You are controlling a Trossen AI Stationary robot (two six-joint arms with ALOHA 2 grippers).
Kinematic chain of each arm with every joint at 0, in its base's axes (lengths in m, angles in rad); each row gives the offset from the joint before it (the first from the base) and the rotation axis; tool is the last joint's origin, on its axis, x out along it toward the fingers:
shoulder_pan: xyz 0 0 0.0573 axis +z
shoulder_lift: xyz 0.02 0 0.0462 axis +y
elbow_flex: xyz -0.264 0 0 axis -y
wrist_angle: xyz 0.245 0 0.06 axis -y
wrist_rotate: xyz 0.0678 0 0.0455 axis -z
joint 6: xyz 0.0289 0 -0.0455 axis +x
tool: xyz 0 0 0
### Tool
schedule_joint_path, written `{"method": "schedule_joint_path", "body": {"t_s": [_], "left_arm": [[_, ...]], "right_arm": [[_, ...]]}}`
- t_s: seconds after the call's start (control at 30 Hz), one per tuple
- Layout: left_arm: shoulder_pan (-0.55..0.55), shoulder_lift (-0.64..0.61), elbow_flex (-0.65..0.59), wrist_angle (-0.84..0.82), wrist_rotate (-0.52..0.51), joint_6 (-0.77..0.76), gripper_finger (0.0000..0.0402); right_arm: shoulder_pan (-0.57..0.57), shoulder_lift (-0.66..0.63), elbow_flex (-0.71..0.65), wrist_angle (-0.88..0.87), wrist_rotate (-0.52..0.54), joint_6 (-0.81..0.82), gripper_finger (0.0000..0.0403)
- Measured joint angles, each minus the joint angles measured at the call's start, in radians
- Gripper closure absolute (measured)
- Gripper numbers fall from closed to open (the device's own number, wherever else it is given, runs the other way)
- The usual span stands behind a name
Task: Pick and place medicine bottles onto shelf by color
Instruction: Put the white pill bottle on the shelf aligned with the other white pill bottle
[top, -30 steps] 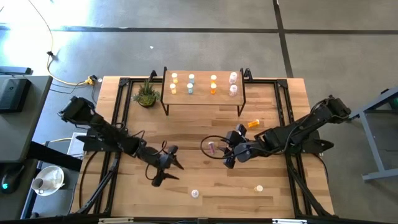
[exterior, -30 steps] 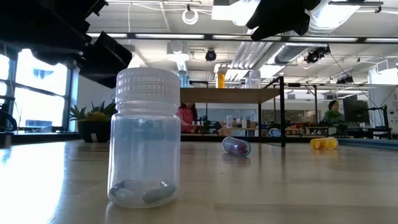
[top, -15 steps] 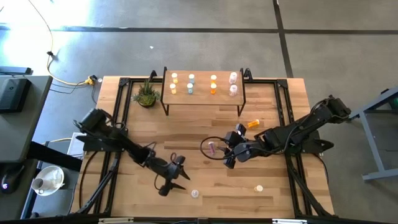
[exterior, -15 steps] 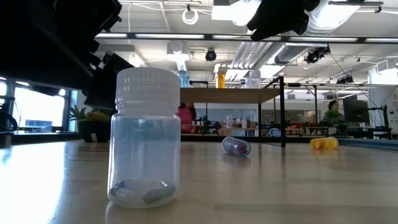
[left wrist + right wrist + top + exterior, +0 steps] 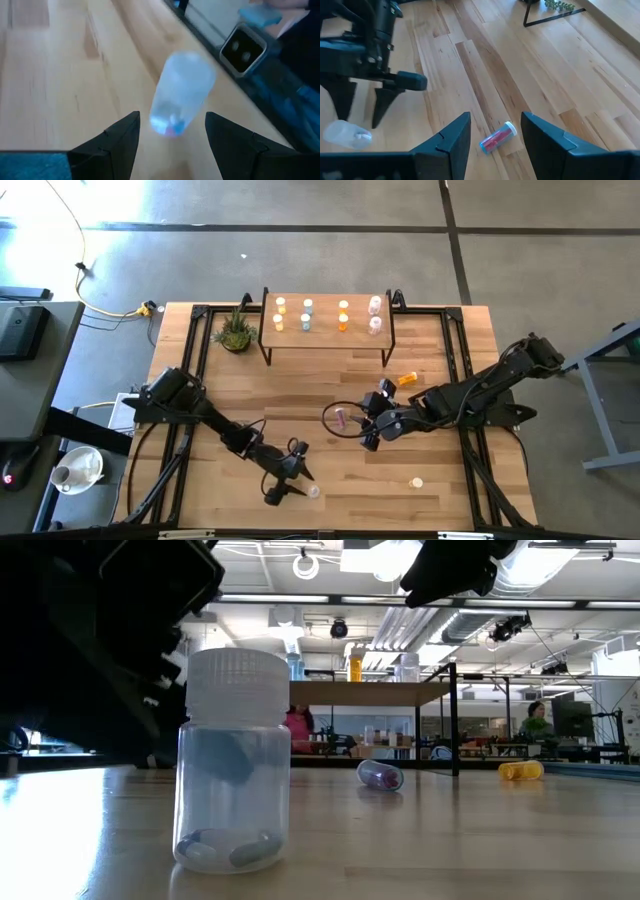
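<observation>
Right now my left claw (image 5: 293, 476) hangs low over the table (image 5: 440, 380) with its fingers (image 5: 117, 142) spread wide and nothing between them. Just ahead of the tips stands the pale blue pill bottle (image 5: 181, 92), upright, long axis vertical, white cap up; the low view shows two small pills at its bottom and no label I can read. In my wrist view it is blurred.

My right claw (image 5: 368, 432) hovers with its fingers (image 5: 447, 142) likewise parted and empty. Just beyond them lies a pinkish bottle (image 5: 498, 136) on its side, long axis flat on the wood, white cap pointing away from my left claw. Near my right arm an orange bottle (image 5: 407, 380) lies on its side, and a small yellowish bottle (image 5: 416, 482) sits near the front edge.

Farther off, the shelf (image 5: 325, 335) carries eight upright bottles in pairs, too small to read; a potted plant (image 5: 235, 332) stands just beside it.
</observation>
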Motion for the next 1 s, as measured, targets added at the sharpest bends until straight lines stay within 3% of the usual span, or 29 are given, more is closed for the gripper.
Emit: {"method": "schedule_joint_path", "body": {"t_s": [1.0], "left_arm": [[0.017,0.164,0.155,0.015,0.078,-0.022,0.0188]], "right_arm": [[0.000,0.000,0.000,-0.001,-0.004,-0.030,0.0237]]}}
